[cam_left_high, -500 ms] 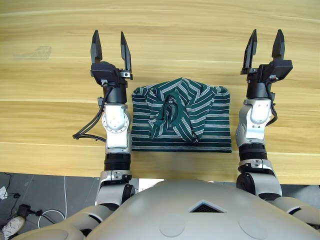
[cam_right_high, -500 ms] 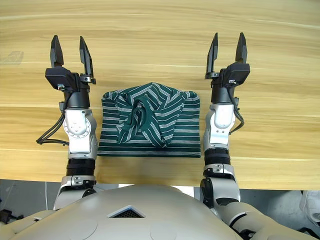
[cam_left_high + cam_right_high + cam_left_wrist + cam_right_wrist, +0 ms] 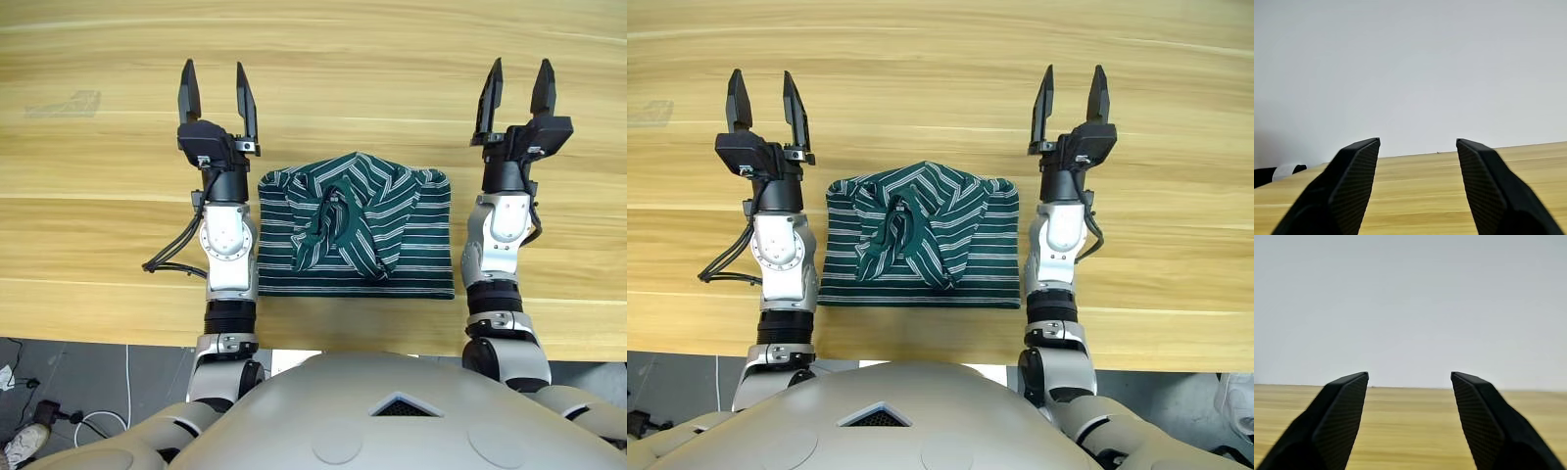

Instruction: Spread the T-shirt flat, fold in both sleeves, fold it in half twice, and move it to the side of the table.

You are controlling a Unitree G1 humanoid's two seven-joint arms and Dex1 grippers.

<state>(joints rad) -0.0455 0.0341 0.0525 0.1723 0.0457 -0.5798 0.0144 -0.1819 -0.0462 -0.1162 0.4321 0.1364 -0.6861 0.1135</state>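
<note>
A dark green T-shirt [image 3: 358, 227] with white stripes lies in a folded rectangle near the table's front edge, a bunched bit of fabric on top of its middle. My left gripper [image 3: 213, 80] stands open just left of the shirt and a little farther back, fingers pointing away from me, nothing between them. My right gripper [image 3: 518, 80] stands open at the shirt's right, likewise empty. In the left wrist view the left gripper [image 3: 1418, 143] has its fingers apart over bare wood; in the right wrist view the right gripper [image 3: 1409, 374] is spread the same way.
The wooden table [image 3: 323, 59] stretches wide and bare beyond the shirt and to both sides. A black cable [image 3: 168, 257] loops off my left forearm and back to it above the table. The table's front edge [image 3: 98, 341] runs just in front of the shirt.
</note>
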